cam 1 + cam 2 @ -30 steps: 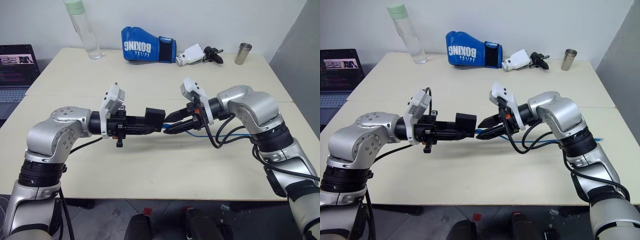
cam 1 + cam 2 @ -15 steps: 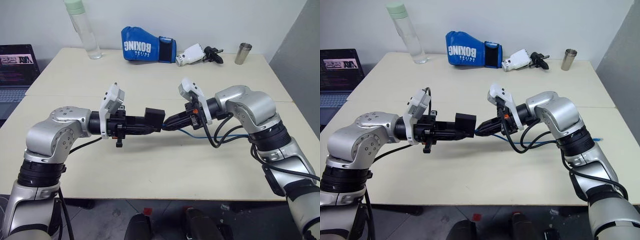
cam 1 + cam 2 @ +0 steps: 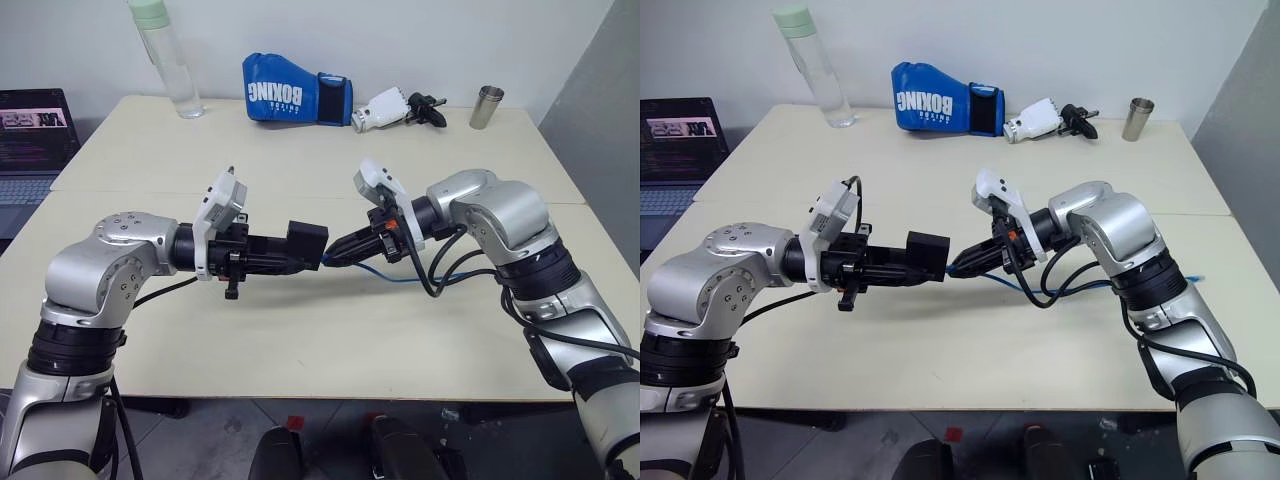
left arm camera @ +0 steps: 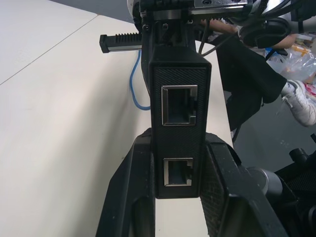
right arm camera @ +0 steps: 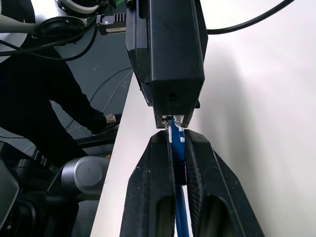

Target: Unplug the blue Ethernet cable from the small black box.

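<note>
From the head views, the left claw (image 3: 300, 253) holds the small flat matte-black box (image 3: 307, 243) up above the pale beige worktop (image 3: 330, 330), its fingers pinching the box's sides, while the right claw (image 3: 338, 255) meets it from the opposite side; a second ago the right claw's fingers were spread around the thin bright-blue Ethernet cable (image 3: 400, 276), and now they are pressed together on it right at the box's edge, the rest of the cord trailing down to the worktop behind. In the left wrist view the small black box (image 4: 179, 123) sits clamped between the two black fingers (image 4: 129, 197), showing two empty ports on the near face. In the right wrist view the right claw (image 5: 177, 158) pinches the blue cable (image 5: 175, 143) just behind its clear plug, which is still seated in the box (image 5: 173, 54). That closing suggests the grip is made and the pull apart comes next
</note>
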Tool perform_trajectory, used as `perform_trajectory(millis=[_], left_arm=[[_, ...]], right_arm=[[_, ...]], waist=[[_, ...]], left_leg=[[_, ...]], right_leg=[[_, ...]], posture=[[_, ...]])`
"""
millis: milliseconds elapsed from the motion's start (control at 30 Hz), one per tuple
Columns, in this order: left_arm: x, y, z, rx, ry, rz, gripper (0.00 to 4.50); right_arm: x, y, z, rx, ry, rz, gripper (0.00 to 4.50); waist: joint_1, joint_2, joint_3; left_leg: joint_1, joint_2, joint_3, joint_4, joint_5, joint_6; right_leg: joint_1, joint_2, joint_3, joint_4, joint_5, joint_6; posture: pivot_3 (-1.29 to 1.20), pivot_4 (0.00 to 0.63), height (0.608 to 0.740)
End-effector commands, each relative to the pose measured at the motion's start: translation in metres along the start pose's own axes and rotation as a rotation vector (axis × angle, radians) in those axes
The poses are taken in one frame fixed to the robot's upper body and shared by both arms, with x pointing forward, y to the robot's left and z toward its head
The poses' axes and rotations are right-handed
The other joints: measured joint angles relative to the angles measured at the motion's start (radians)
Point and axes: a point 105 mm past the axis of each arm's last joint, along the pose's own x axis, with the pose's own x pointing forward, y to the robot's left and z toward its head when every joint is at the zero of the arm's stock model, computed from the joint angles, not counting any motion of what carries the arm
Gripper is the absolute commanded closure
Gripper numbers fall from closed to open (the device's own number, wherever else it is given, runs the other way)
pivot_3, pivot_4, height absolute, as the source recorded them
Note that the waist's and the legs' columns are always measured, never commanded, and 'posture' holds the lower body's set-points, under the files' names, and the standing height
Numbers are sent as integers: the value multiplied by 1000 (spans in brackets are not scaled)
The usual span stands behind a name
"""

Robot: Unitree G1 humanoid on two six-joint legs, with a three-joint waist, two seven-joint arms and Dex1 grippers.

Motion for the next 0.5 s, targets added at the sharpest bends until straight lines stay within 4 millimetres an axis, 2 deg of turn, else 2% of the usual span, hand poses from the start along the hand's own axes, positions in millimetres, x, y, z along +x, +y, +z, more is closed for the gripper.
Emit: perform_trajectory(millis=[33, 200, 300, 400, 500], left_arm=[[-12, 2, 6, 23, -12, 46, 3699], [-18, 3, 4, 1, -22, 89, 3699], [-21, 5, 0, -16, -30, 122, 3699], [-22, 8, -5, -42, -53, 168, 3699], [-20, 9, -9, -52, -59, 193, 3699]], right_arm=[[-22, -9, -23, 58, 37, -105, 4479], [-38, -23, -52, 114, 65, -249, 4479], [-52, -47, -67, 127, 81, -434, 4479], [-72, -82, -88, 124, 92, -718, 4479], [-78, -97, -100, 160, 73, -852, 4479]], waist=[[1, 0, 0], [1, 0, 0], [-4, 0, 0], [-6, 0, 0], [-8, 0, 0]], left_leg=[[0, 0, 0, 0, 0, 0], [-1, 0, 1, 0, 0, 0], [0, 0, 0, 0, 0, 0], [0, 0, 0, 0, 0, 0], [-1, 0, 1, -1, 0, 0]], right_leg=[[0, 0, 0, 0, 0, 0], [0, 0, 0, -1, 0, 0], [0, 0, 1, -1, 0, 0], [0, 0, 1, -1, 0, 0], [0, 0, 1, -1, 0, 0]], posture=[[0, 150, 740], [0, 150, 740], [0, 150, 740], [0, 150, 740], [0, 150, 740]])
